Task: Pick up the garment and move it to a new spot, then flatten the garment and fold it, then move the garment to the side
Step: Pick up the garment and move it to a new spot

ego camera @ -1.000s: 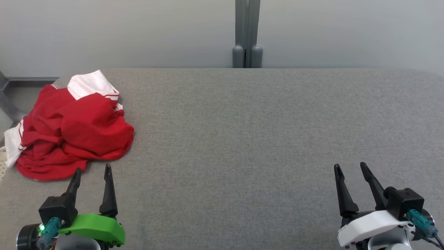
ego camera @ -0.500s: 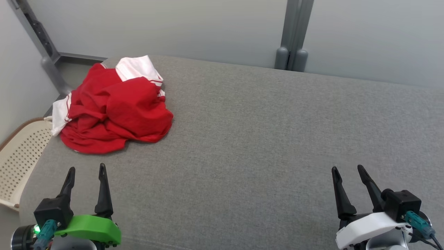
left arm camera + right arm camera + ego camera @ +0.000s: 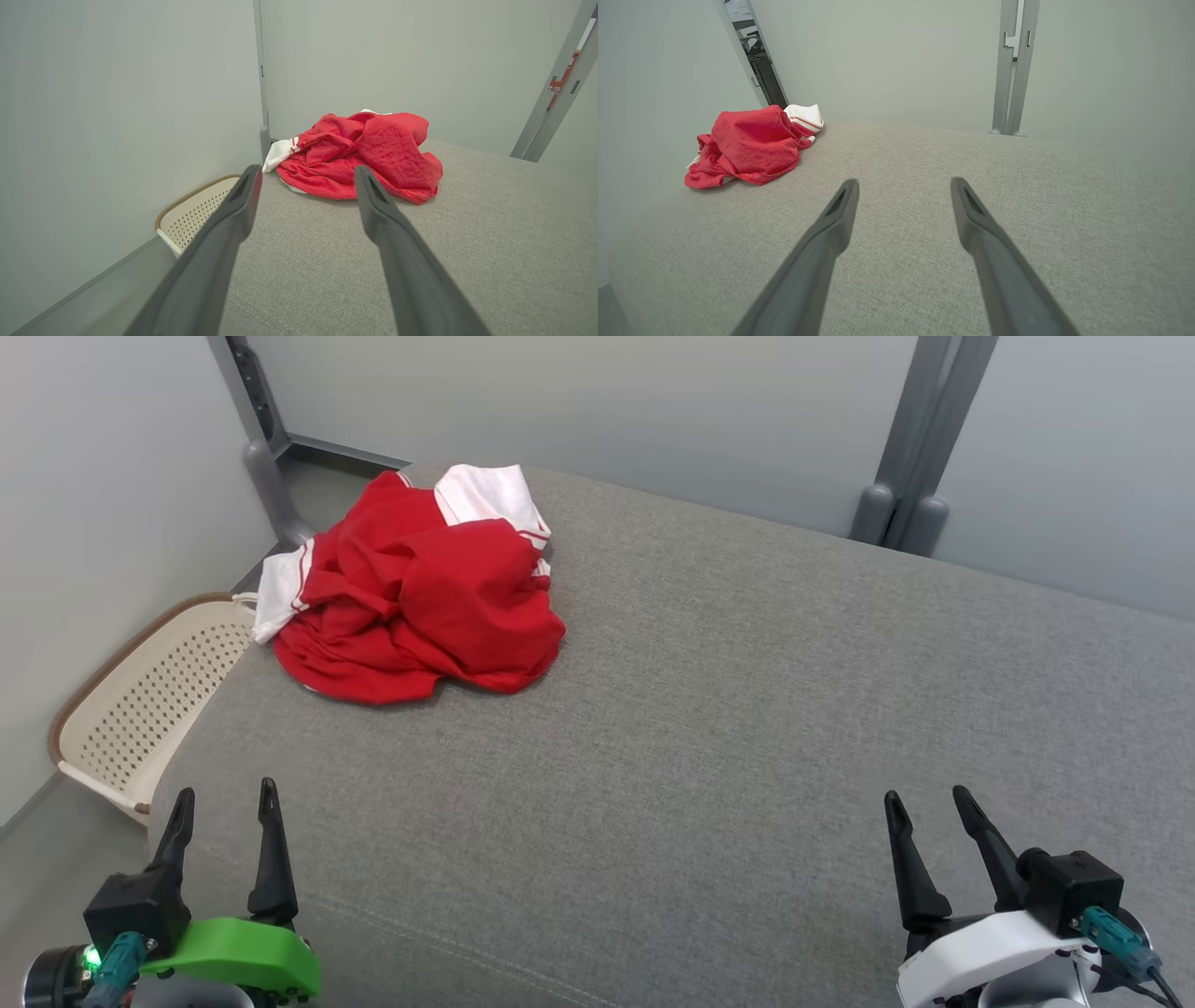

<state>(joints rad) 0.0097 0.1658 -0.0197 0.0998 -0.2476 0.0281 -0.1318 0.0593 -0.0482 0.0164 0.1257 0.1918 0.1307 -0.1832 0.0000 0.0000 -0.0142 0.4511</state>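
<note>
A red garment [image 3: 420, 597] with white striped trim lies crumpled in a heap at the far left corner of the grey padded table [image 3: 728, 709]. It also appears ahead in the left wrist view as the garment [image 3: 369, 154] and far to the left in the right wrist view as the garment [image 3: 749, 144]. My left gripper [image 3: 224, 793] hovers open at the near left edge, well short of the heap, with nothing between its fingers. My right gripper [image 3: 922, 795] stands open over the near right of the table, empty, far from the cloth.
A cream perforated basket [image 3: 140, 709] sits on the floor beside the table's left edge. Pale walls with grey posts [image 3: 910, 457] close off the back and left. Bare grey table stretches from the heap across to the right.
The whole head view has swung leftward, so the camera turned: the garment now sits nearer the picture's centre and the basket has come into view. Both grippers stay open.
</note>
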